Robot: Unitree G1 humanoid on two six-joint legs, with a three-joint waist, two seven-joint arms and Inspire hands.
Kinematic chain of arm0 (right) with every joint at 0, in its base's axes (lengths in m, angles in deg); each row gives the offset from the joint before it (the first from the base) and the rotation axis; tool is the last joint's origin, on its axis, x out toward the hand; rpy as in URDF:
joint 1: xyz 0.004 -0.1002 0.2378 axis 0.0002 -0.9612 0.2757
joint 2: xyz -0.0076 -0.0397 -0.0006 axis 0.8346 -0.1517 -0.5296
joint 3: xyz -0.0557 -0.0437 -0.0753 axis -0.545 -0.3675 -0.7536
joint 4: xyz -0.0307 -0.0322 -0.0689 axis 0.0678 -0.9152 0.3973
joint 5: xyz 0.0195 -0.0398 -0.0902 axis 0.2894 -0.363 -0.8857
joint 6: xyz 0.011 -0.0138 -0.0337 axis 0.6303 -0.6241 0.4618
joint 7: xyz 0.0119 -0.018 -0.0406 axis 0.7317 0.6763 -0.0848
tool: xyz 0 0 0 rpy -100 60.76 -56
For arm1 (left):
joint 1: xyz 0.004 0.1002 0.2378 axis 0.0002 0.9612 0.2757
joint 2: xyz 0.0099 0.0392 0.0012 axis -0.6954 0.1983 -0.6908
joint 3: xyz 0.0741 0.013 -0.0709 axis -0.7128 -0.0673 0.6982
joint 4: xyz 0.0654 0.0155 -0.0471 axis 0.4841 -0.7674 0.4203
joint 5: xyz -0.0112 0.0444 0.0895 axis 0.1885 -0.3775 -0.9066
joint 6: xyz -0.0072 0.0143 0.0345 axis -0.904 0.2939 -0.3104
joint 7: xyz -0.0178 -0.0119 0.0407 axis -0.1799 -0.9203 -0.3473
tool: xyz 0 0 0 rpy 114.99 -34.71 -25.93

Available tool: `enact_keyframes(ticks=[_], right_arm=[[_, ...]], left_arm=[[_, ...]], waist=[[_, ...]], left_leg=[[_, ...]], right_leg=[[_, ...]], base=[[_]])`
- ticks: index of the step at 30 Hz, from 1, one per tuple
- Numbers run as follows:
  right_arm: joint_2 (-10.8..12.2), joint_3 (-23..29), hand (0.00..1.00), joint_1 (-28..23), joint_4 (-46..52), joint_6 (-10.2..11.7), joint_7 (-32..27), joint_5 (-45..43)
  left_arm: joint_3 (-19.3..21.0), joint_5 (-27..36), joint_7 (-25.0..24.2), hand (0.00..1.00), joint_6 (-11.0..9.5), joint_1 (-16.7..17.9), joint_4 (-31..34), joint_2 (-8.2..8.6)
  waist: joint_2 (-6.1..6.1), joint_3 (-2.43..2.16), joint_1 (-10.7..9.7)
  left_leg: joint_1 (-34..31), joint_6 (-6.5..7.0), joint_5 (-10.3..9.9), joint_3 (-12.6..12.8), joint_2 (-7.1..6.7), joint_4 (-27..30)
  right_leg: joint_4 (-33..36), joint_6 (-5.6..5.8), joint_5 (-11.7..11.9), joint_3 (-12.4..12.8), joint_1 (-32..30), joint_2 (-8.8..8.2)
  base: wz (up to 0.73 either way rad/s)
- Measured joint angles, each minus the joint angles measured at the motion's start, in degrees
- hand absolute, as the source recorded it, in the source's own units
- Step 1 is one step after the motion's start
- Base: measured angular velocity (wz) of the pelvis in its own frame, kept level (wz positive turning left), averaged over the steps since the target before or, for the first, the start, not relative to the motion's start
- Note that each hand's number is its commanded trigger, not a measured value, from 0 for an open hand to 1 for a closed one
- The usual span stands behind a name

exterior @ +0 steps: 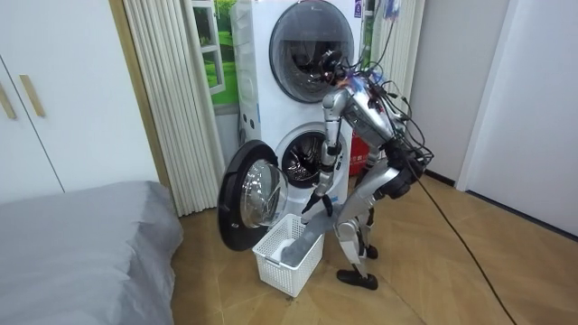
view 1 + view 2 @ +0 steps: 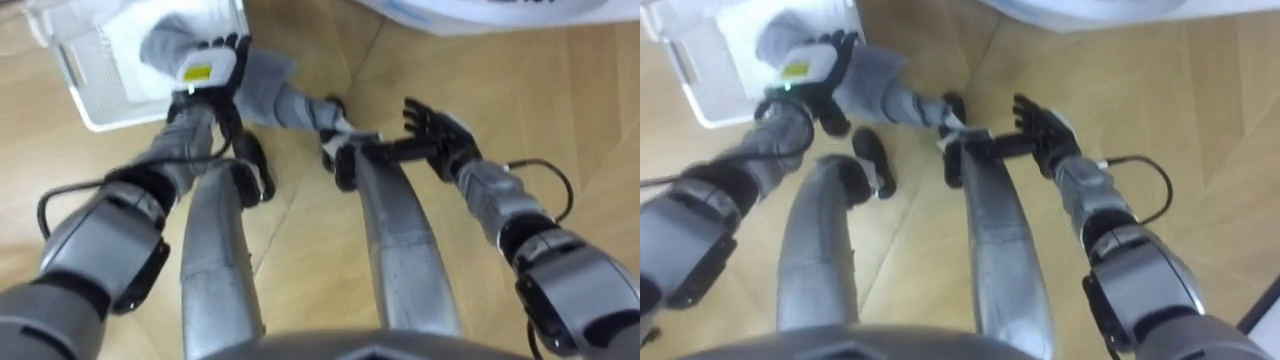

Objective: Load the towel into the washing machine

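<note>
Left hand [image 2: 213,68] is open at the grey towel [image 2: 268,88], which drapes over the white laundry basket's [image 2: 100,118] rim; right hand [image 2: 440,135] hangs open-fingered. Lift the towel fully clear of the rim before swinging toward the washing machine's open door [image 1: 247,194].

You have a wood floor [image 1: 506,271] underfoot, its boards laid in angled panels with pale seams between them. At the room view's left stands a white wardrobe [image 1: 63,117] with two slim wooden handles [image 1: 32,95]. In front of it, filling the lower left corner, is a bed [image 1: 81,244] under a plain grey cover. Next to the wardrobe you see a wooden post [image 1: 117,54], then a cream pleated curtain [image 1: 172,99] hanging to the floor. At the room view's right a white wall [image 1: 533,99] stands evenly lit, with a more shaded stretch of wall [image 1: 442,90] beside it.
</note>
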Motion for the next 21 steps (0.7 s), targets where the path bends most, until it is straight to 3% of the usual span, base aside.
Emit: enact_keyframes(ticks=[5,10,13,18,19,20,21], right_arm=[[-0.03,-0.82,0.00,0.96,0.01,0.58,0.33,0.56],[-0.04,-1.62,0.00,1.22,0.50,0.75,0.58,1.75],[0.15,-1.94,0.00,1.20,1.59,0.83,0.63,1.74],[0.21,-1.99,0.00,2.66,0.77,0.78,0.67,1.94],[0.22,-2.10,0.00,3.08,0.09,0.77,0.65,1.92],[0.16,-2.15,0.00,3.16,-0.03,0.79,0.55,1.82],[0.06,-2.21,0.00,3.15,-0.13,0.80,0.45,1.72]], left_arm=[[-1.09,-1.67,2.31,0.00,-0.51,-0.56,-0.15,-0.39],[-5.34,-1.39,3.05,0.00,-0.52,-0.89,-0.14,-1.19],[-7.18,-1.44,1.82,0.00,-0.53,-1.18,-0.13,-1.48],[-8.93,-1.39,-1.24,0.00,-0.58,-3.02,-0.15,-0.84],[-9.16,-1.37,-2.05,0.04,-0.59,-3.33,-0.15,-0.71],[-9.35,-1.36,-2.28,0.24,-0.60,-3.44,-0.11,-0.71],[-9.46,-1.35,-3.08,0.57,-0.66,-3.55,-0.07,-0.75]], waist=[[-0.18,0.13,-0.59],[-0.49,0.40,-1.08],[-0.53,0.43,-2.13],[-0.88,0.63,-2.23],[-0.93,0.66,-2.22],[-0.96,0.67,-2.22],[-0.99,0.68,-2.33]], left_leg=[[-1.84,0.46,-0.82,-0.02,0.34,1.85],[-2.61,0.73,-1.35,-0.02,0.54,2.52],[-3.54,0.99,-1.61,-0.01,0.58,2.83],[-4.20,1.27,-1.86,0.07,0.55,3.19],[-4.23,1.32,-1.90,0.03,0.50,3.23],[-4.23,1.35,-1.92,0.02,0.46,3.24],[-4.22,1.39,-1.98,0.00,0.10,3.28]], right_leg=[[1.32,0.31,-0.42,0.00,-1.66,0.06],[1.73,0.58,-0.79,-0.05,-2.29,-0.05],[1.88,0.78,-0.92,-0.06,-3.10,-0.09],[2.49,1.15,-1.15,0.09,-3.74,-0.17],[2.49,1.21,-1.19,0.09,-3.75,-0.19],[2.48,1.25,-1.23,0.10,-3.75,-0.21],[2.46,1.30,-1.36,0.13,-3.77,-0.31]], base=[[-0.04],[-0.02],[-0.01],[-0.01],[0.00],[0.04],[0.07]])
